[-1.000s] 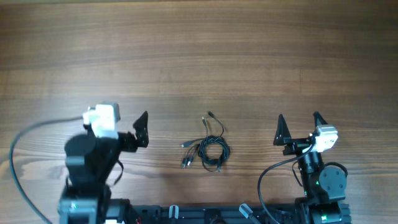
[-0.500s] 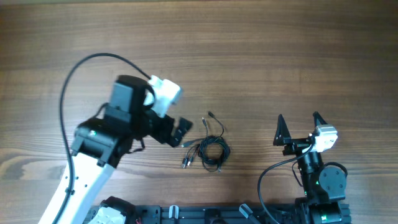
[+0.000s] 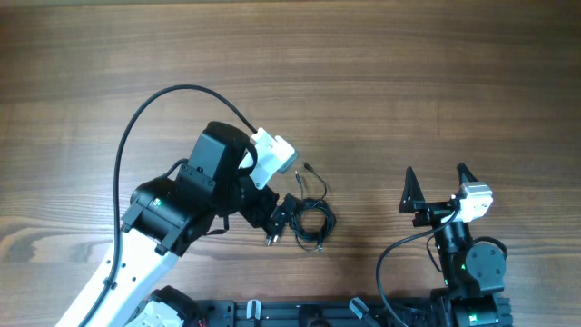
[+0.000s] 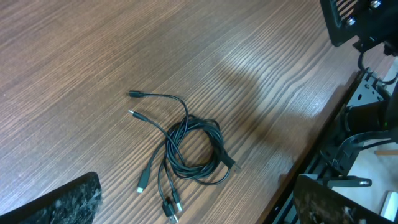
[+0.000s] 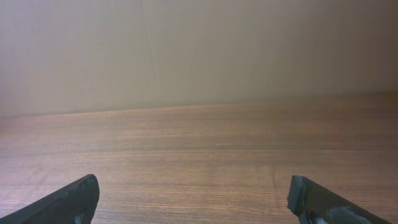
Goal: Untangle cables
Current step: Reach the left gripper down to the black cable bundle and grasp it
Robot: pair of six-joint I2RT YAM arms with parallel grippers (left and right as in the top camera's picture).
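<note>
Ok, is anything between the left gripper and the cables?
Nothing visible does. The left gripper hangs open high above the cables, which lie alone on the table; only bare wood shows around them.

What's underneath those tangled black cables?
Only the wooden table. It shows through the loops of the cables, and nothing else peeks out. From overhead, the left gripper covers the bundle's left edge, so that bit is hidden there.

Cables [image 3: 310,220] lie on the table [image 3: 363,73] below the left hand [image 3: 280,215].
</note>
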